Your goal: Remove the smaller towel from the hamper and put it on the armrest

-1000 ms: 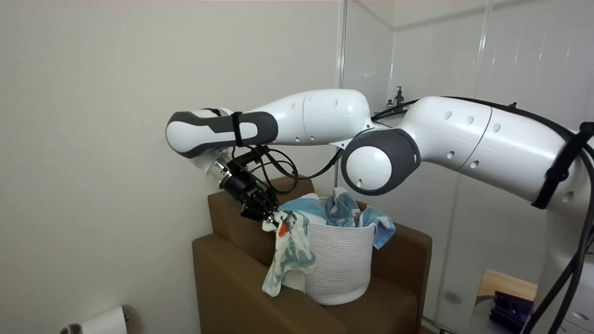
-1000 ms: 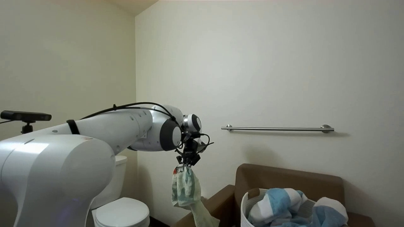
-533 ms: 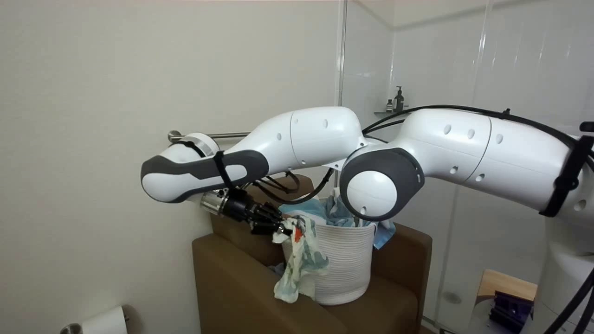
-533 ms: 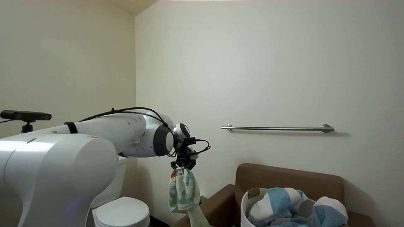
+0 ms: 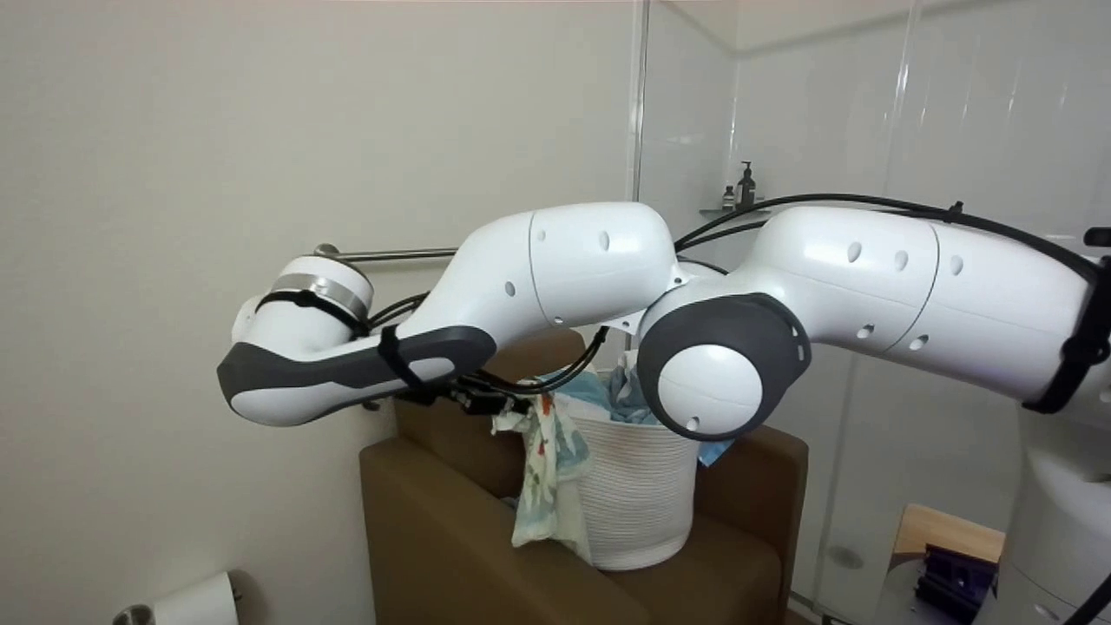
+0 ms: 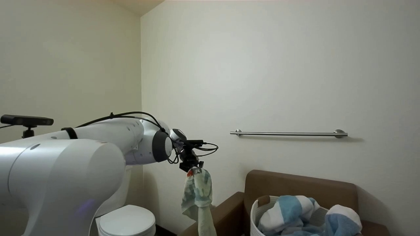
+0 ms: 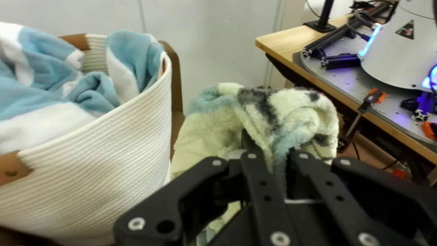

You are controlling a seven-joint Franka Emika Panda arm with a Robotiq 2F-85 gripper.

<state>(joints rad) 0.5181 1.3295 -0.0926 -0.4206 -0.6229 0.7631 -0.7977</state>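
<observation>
In an exterior view, the wrist has swung leftward since half a second ago, and the pincer has lifted slightly, the small towel dangling from it. The towel is outside the hamper, its lower end in line with the armrest; whether they touch I cannot tell. The armrest's top lies uncovered from the towel to the chair back. In an exterior view with the toilet in it, the towel has shifted up and a little right, well apart from the hamper's rim, with open room above the armrest between them. In the wrist view, the pincer is squeezed on a fold of the small towel; the hamper's rim stands left, the edge of the table on the right.
</observation>
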